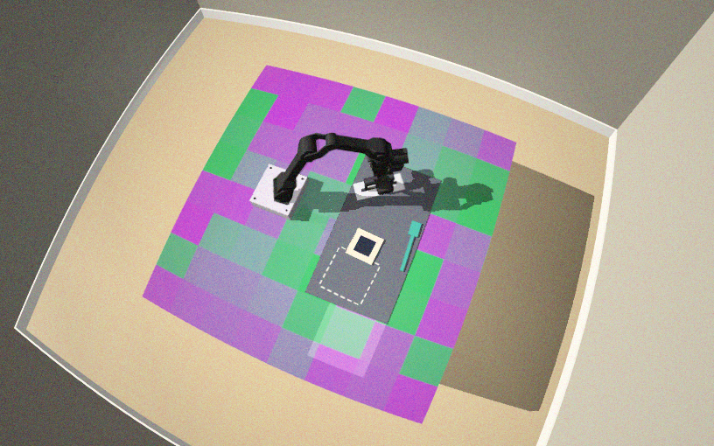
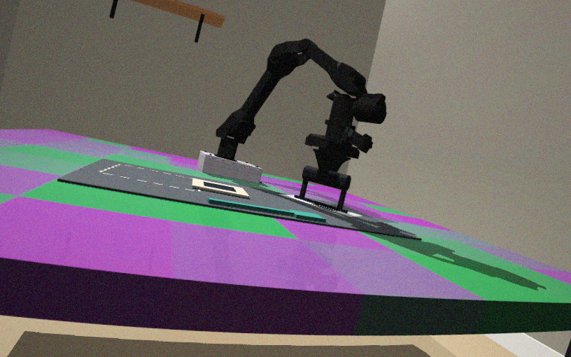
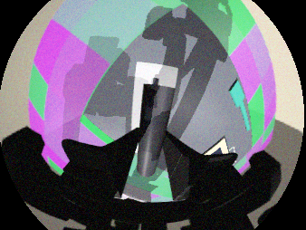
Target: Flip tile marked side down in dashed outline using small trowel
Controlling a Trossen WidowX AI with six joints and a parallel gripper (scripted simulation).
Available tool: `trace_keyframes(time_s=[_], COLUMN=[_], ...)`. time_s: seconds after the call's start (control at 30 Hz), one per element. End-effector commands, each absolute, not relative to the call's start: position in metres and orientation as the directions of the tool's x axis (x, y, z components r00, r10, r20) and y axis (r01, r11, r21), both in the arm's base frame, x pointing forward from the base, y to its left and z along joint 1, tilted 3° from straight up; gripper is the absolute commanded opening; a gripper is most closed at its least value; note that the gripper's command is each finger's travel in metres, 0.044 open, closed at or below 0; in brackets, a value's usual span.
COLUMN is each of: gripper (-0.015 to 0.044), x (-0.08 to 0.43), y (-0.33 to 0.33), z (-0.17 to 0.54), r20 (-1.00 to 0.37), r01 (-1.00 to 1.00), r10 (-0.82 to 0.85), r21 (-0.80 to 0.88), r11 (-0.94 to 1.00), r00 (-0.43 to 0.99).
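The trowel has a white rectangular blade (image 1: 362,195) (image 3: 156,69) lying flat at the mat's far end and a black bar handle (image 2: 311,173) (image 3: 148,164) on two posts. My gripper (image 1: 385,184) (image 2: 326,172) (image 3: 151,132) points down over it and is shut on the handle, one finger on each side. The cream tile (image 1: 353,250) (image 2: 241,192) lies flat with its dark square mark up. Its near edge reaches the top of the dashed outline (image 1: 360,303) (image 2: 101,171); most of the tile is outside it. In the wrist view only the tile's corner shows.
A teal spatula-like tool (image 1: 415,229) (image 2: 252,206) (image 3: 236,95) lies along the grey mat's (image 1: 379,212) (image 2: 138,180) right edge, beside the tile. The arm's white base (image 1: 262,195) (image 2: 231,167) stands left of the mat on the checkered table. Arm shadows cross the mat.
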State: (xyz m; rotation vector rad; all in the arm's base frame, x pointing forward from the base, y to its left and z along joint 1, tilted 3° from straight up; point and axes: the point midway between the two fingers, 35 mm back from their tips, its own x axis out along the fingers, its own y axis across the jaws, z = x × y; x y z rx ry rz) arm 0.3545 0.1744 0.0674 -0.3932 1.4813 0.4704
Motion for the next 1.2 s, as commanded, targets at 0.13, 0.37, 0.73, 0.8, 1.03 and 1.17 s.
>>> trace_keyframes(time_s=[0.13, 0.37, 0.73, 0.8, 1.03, 1.17], gripper=[0.013, 0.013, 0.013, 0.013, 0.0261, 0.027], x=[0.3545, 0.3545, 0.3546, 0.3546, 0.3546, 0.3546], y=[0.1747, 0.1747, 0.1747, 0.1747, 0.1747, 0.1747], z=[0.0677, 0.0677, 0.0677, 0.0677, 0.0677, 0.0677], r20=[-0.998, -0.998, -0.998, -0.998, -0.998, -0.998], r01=[-0.3, -0.095, 0.189, 0.189, 0.189, 0.189], r10=[0.062, 0.062, 0.062, 0.062, 0.062, 0.062], r21=[0.05, 0.059, 0.066, 0.066, 0.066, 0.066], r11=[0.953, 0.994, 0.98, 0.98, 0.98, 0.98], r00=[0.03, 0.03, 0.03, 0.03, 0.03, 0.03])
